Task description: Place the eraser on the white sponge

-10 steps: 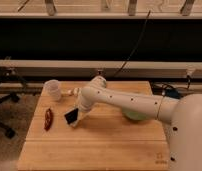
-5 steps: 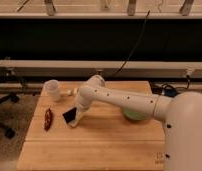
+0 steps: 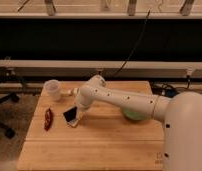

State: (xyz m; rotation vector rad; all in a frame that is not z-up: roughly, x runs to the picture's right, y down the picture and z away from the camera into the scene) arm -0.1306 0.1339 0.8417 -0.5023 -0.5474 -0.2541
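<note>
The black eraser (image 3: 69, 114) is tilted at the tip of my gripper (image 3: 74, 118), left of the wooden table's middle. The gripper is opening, releasing it just above the table. A small cream-white patch directly under the eraser looks like the white sponge (image 3: 74, 124); it is mostly hidden by the gripper and the eraser. My white arm (image 3: 119, 102) reaches in from the lower right across the table.
A white cup (image 3: 53, 89) stands at the back left. A dark red chili-shaped thing (image 3: 48, 120) lies left of the eraser. A green bowl (image 3: 135, 116) sits right of centre, partly behind the arm. A small pale bottle-like thing (image 3: 71, 92) lies beside the cup.
The gripper with the eraser has shifted very slightly to the left. Nothing else has moved.
</note>
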